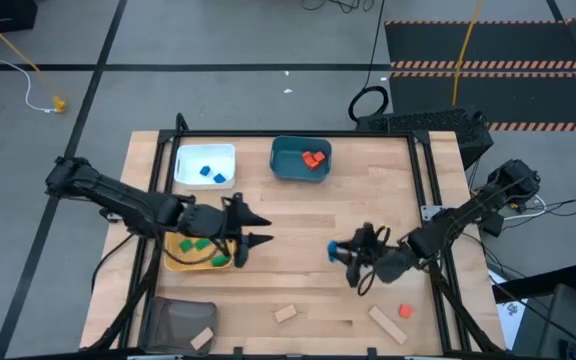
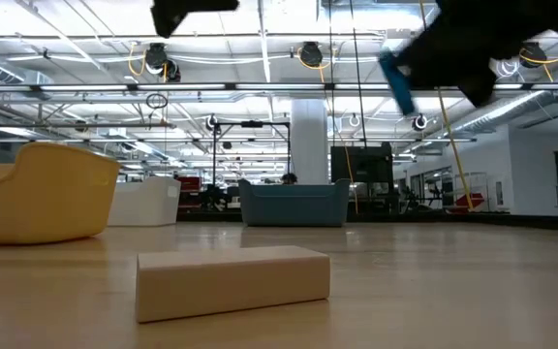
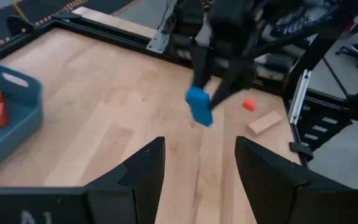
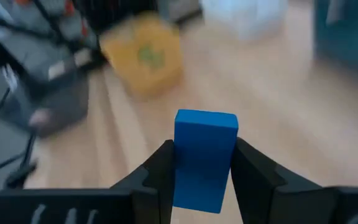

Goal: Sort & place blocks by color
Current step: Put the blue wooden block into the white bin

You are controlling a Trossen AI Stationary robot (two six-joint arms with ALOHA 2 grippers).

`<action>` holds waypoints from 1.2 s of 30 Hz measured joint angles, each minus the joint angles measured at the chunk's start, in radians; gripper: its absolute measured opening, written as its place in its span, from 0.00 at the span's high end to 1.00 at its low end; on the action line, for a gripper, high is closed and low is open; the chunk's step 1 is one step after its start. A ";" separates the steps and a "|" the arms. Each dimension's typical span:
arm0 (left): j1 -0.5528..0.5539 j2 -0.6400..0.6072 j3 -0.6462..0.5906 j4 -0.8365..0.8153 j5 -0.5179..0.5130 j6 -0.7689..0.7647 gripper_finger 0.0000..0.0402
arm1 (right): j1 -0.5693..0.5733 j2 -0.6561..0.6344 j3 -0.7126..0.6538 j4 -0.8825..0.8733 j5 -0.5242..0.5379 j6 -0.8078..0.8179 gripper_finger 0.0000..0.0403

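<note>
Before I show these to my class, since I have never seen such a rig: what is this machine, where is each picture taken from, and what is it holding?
Two dark robot arms work at a wooden table. One picture looks straight down, one looks level across the tabletop, and two come from cameras on the wrists. The right gripper holds a blue block between its jaws, above the table. The left gripper, jaws open and empty, is beside the yellow tray of green blocks. The white tray holds blue blocks, the teal tray red blocks. Tan blocks and a red block lie loose.
</note>
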 joint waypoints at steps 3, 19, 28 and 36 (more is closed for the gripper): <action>0.000 0.074 -0.001 0.084 0.000 0.035 0.51 | -0.045 0.000 0.002 0.205 0.079 -0.250 0.73; -0.007 0.202 0.003 0.425 -0.257 0.614 0.51 | -0.264 0.002 0.002 0.680 0.071 -0.574 0.72; 0.028 0.258 0.001 0.629 -0.418 0.745 0.51 | -0.334 0.016 0.002 0.745 0.045 -0.548 0.71; 0.074 0.288 0.000 0.730 -0.418 0.801 0.51 | -0.382 0.036 0.002 0.873 -0.046 -0.558 0.71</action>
